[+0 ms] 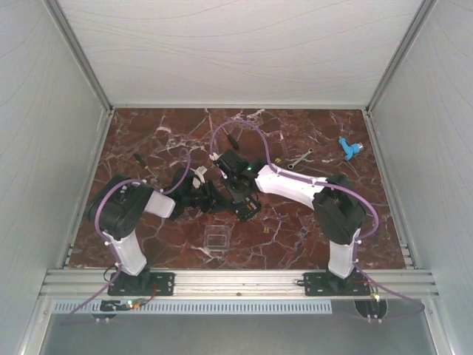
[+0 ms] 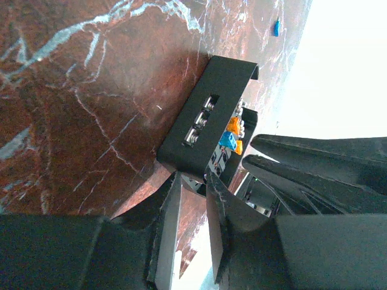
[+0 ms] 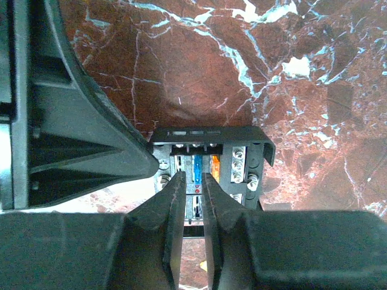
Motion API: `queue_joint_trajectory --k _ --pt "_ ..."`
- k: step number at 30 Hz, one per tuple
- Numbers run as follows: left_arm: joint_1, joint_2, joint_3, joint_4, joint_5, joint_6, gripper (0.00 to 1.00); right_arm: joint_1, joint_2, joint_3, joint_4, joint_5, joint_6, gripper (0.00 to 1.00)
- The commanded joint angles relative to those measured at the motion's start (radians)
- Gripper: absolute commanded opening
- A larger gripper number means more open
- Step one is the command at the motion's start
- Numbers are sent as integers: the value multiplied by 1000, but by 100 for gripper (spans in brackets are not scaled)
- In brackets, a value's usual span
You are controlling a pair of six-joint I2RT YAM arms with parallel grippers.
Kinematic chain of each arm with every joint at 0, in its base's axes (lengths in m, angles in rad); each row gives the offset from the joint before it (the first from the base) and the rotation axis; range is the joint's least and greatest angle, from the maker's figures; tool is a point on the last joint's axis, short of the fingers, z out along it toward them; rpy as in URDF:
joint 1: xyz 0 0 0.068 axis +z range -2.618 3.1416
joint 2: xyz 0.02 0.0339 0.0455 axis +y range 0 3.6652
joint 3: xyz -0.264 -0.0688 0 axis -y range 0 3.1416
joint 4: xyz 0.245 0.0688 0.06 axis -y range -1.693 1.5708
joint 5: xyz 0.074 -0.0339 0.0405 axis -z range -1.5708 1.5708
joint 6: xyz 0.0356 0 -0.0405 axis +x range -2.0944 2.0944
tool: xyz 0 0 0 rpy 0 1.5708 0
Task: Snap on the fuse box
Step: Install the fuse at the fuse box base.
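Nearby, fuse box (image 3: 242, 134), clear lid (image 1: 216, 240), wrench (image 1: 299, 158), screwdriver (image 1: 143, 163)

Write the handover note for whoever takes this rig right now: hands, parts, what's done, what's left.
Left hand: closed on the lower edge of the fuse box, holding it steady, fuse face up.
Right hand: fingers nearly together over the box's fuse face; unclear whether it grips anything.
Clear lid: flat on the table near the front, apart from both hands.
Done: box gripped and steadied.
Left: fetch the lid and snap it onto the box.
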Motion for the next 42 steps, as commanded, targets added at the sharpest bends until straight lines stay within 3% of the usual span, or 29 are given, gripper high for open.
queue_joint_trajectory --k 1,11,22,42 --pt "-6 -23 20 10 2 15 23 -6 29 24 -16 3 -9 13" --pt "-6 -27 22 6 0 16 23 -8 54 19 -26 13 -12 10" --pt "-6 -25 22 4 0 16 23 -3 66 11 -108 9 -27 0" --pt "-6 -27 17 4 -6 16 23 34 70 -133 -240 -21 -27 0"
